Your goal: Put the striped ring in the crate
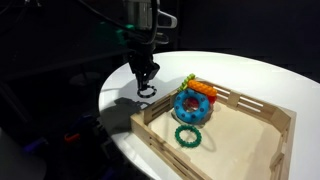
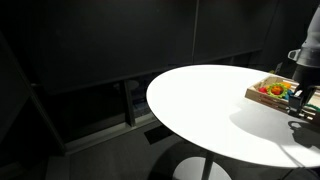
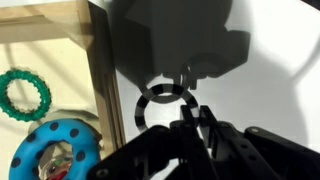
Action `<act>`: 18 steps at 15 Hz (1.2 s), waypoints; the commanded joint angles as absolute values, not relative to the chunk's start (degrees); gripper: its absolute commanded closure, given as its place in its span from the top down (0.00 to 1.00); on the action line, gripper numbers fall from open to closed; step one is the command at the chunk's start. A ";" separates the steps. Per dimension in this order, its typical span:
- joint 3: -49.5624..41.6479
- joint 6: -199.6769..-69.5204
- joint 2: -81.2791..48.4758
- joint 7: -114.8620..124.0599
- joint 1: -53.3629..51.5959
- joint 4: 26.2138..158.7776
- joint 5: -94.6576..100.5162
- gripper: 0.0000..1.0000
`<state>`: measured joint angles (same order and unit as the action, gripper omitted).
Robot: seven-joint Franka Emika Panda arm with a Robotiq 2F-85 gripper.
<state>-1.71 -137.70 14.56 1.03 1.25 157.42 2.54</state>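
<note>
The striped ring (image 3: 146, 98), black and white, is held above the white table just outside the crate's near wall; in an exterior view (image 1: 147, 92) it hangs from my fingertips. My gripper (image 3: 198, 114) holds it from straight above, and its two fingers are drawn close together on the ring's right edge, which they hide. The gripper also shows in both exterior views (image 1: 147, 78) (image 2: 300, 96). The crate (image 1: 262, 105) is pale wood, wide and shallow, to the left of the ring; its wall runs down the wrist view (image 3: 102, 70).
Inside the crate are a green spiky ring (image 1: 190, 136) (image 3: 24, 93), a blue dotted ring (image 1: 192, 106) (image 3: 55, 150) and orange, yellow and green toys (image 1: 201, 88). The round white table (image 1: 250, 70) (image 2: 200, 100) ends close to the right of the striped ring.
</note>
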 commanded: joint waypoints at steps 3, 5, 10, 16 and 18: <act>-1.91 -135.74 18.64 2.87 3.05 153.98 2.94 0.05; -2.13 -135.61 19.01 3.74 4.21 152.94 3.38 0.05; -3.01 -135.26 19.31 6.43 8.31 151.38 4.73 0.05; -3.95 -135.06 19.22 9.56 11.74 150.64 5.89 0.40; -3.97 -134.90 19.18 10.08 11.99 150.64 5.95 0.54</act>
